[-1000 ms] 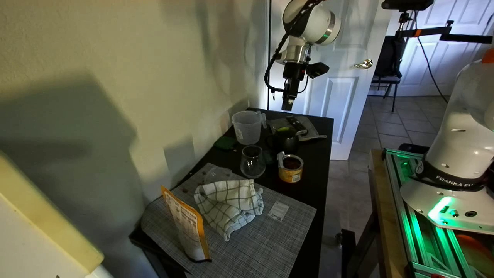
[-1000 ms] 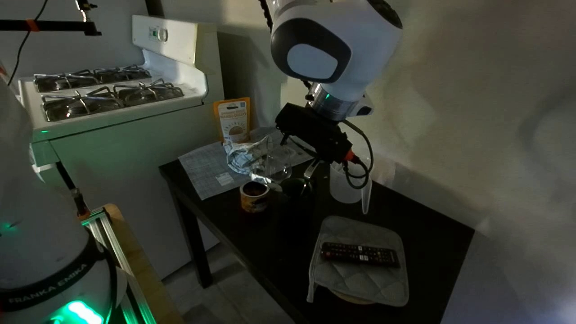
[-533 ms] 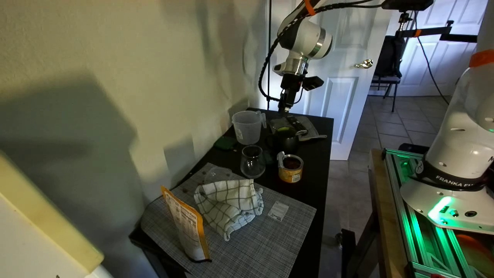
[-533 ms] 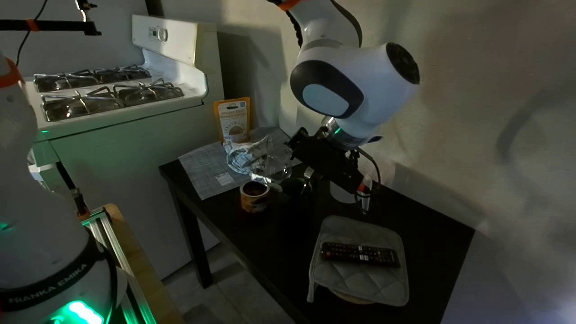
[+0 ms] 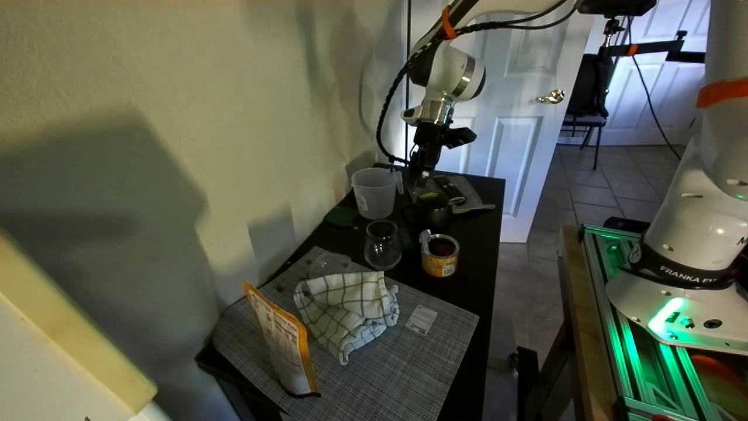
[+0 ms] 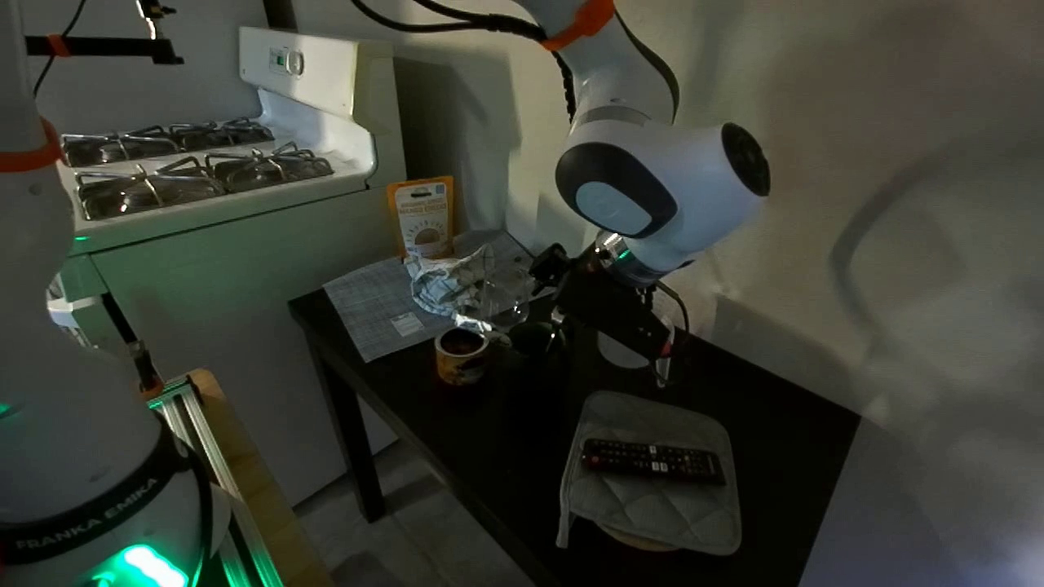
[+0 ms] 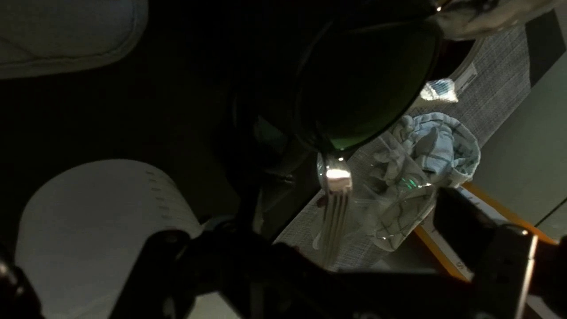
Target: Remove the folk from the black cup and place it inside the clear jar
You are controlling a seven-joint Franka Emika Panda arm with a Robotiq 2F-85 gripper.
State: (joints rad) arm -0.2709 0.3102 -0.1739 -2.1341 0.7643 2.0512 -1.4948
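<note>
**Black two-fingered gripper (image 7: 345, 192), spread wide, frames the silver metal fork (image 7: 338, 195) at the small black cylindrical cup (image 7: 367, 88)**

In the wrist view, the gripper's fingers stand far apart and have hold of nothing. The fork shows between them, with a gap on either side. It juts out past the rim of the cup, tines outward, its handle out of sight; the cup's inside has a dark green sheen. Near the cup stands the wide, translucent greyish-white jar (image 7: 102, 230) with measuring marks.

In an exterior view, cup and jar both stand upright on the black table (image 5: 476, 251), the jar nearer the pale wall (image 5: 263, 105) and the gripper pointing down beside the jar's handle. Lower in that view are a clear rounded glass (image 5: 383, 251) and, near it, a can (image 5: 440, 263) with a yellow-orange label. A crumpled white checked cloth (image 5: 350, 310) and an upright orange-edged pouch (image 5: 286, 345) rest on a grey woven placemat (image 5: 403, 377). In an exterior view, a black remote control (image 6: 652, 461) lies on a grey quilted pot holder (image 6: 661, 507).
</note>
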